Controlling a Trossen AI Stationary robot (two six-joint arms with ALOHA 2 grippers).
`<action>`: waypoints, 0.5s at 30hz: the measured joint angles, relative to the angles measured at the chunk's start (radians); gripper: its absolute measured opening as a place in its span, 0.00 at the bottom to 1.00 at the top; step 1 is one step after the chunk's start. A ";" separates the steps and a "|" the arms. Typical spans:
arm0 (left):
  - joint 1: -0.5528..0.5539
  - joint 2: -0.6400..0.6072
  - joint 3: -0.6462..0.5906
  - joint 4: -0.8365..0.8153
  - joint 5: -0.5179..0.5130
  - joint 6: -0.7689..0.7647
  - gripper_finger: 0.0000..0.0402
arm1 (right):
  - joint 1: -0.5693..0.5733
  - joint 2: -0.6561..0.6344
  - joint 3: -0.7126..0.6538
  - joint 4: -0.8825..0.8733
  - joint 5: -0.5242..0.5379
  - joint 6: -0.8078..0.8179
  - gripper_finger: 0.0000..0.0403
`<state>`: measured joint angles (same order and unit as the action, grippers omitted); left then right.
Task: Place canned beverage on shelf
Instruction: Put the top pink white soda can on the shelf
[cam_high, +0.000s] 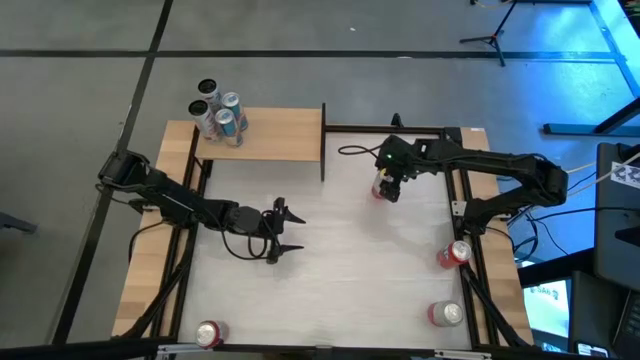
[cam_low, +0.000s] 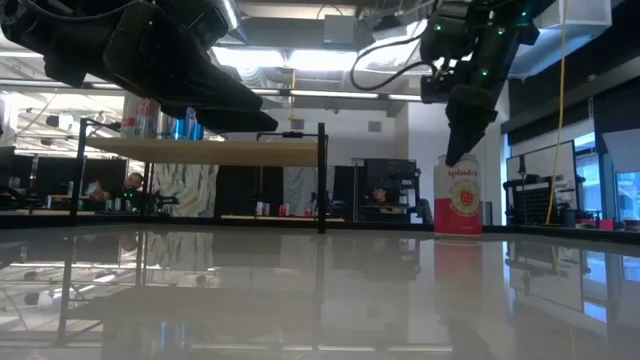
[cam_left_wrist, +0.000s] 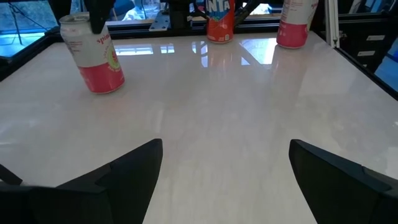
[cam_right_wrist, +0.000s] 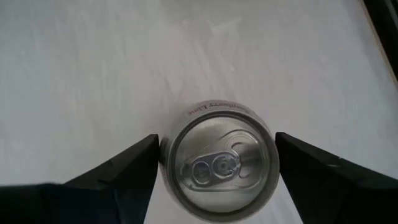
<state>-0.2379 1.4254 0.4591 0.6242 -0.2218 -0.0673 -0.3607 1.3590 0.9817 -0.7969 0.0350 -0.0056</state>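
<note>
A pink-and-white can (cam_high: 380, 188) stands upright on the white tabletop, right of the middle; it also shows in the low view (cam_low: 458, 197) and the left wrist view (cam_left_wrist: 93, 57). My right gripper (cam_high: 389, 186) hangs over it, open and pointing down, with one finger on either side of the can's top (cam_right_wrist: 219, 163). My left gripper (cam_high: 288, 228) is open and empty above the table's middle left. The tan wooden shelf (cam_high: 275, 135) with black edge stands at the far left, with several cans (cam_high: 218, 112) on its left end. My right gripper's fingers (cam_right_wrist: 134, 163) stand level with the can's top rim (cam_right_wrist: 169, 146), one on each side, coming from above. I cannot tell whether they touch it. The can stands upright on the table.
Two more cans (cam_high: 455, 253) (cam_high: 446, 314) stand at the table's right edge and one (cam_high: 209, 333) at the near left corner. A black cable (cam_high: 355, 150) loops in the air from my right gripper. The shelf's black post (cam_low: 321, 178) stands near the table's middle.
</note>
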 joint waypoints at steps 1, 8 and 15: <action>0.000 0.000 0.000 0.000 0.000 0.000 0.85 | 0.000 0.002 0.001 0.000 -0.001 -0.001 0.76; 0.000 0.000 0.000 -0.001 0.002 0.000 0.85 | 0.000 0.009 0.001 -0.005 0.000 0.005 0.76; 0.000 0.000 0.000 -0.002 0.002 0.000 0.85 | 0.000 0.010 0.000 -0.005 0.002 0.009 0.76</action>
<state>-0.2381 1.4254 0.4591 0.6225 -0.2195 -0.0673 -0.3603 1.3687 0.9817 -0.8014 0.0368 0.0036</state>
